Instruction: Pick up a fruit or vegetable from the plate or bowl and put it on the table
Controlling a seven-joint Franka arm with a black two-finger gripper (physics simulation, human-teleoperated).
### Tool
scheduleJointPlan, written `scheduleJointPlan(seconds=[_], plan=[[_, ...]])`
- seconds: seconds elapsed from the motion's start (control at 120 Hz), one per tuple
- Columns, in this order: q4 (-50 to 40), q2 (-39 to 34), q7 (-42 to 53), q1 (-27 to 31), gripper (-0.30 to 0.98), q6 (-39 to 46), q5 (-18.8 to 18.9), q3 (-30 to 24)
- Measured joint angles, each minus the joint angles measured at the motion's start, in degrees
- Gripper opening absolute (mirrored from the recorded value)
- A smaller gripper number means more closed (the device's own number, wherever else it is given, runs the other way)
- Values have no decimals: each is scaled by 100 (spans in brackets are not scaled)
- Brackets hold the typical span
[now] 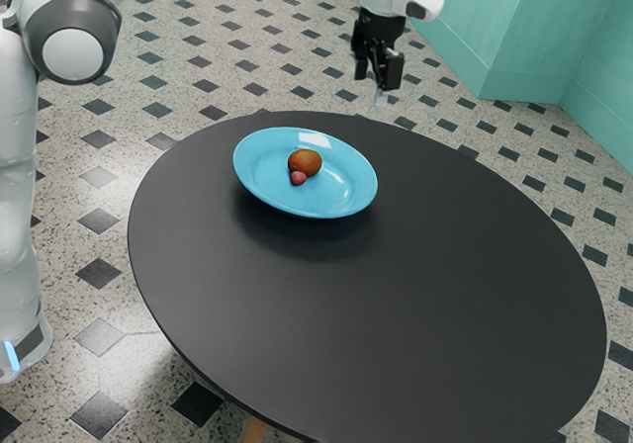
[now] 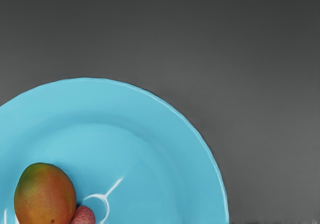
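My gripper [image 1: 376,75] is in the air over the table's far side, beyond the plate and towards the exterior view's right. Its black fingers stand apart, open, with nothing visible between them. The blue plate [image 1: 341,194] rests on the dark round table [image 1: 396,305]. On it lie an orange-brown mango [image 1: 306,162] and a small reddish lychee-like fruit [image 1: 298,178], side by side. The wrist view looks down on part of the plate [image 2: 125,104], with the green-and-orange mango [image 2: 45,194] beside the pink, bumpy fruit [image 2: 83,216]; both are cut off by that view's edge.
The table's curved edge [image 1: 158,322] runs around the plate, with a broad dark surface towards the exterior view's right and front. A patterned floor [image 1: 237,28] surrounds it. Teal walls [image 1: 534,28] stand at the back right. The arm's base is at the exterior view's left.
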Motion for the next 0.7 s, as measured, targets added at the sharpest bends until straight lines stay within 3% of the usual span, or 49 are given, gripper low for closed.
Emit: scheduleJointPlan(seconds=[0.233, 0.383, 0.55, 0.7], plan=[[157, -8, 52, -1, 69, -35, 12, 17], [96, -31, 80, -40, 69, -274, 15, 431], [-868, -242, 179, 15, 69, -277, -92, 937], [-1637, -491, 304, 293, 69, -14, -155, 1032]])
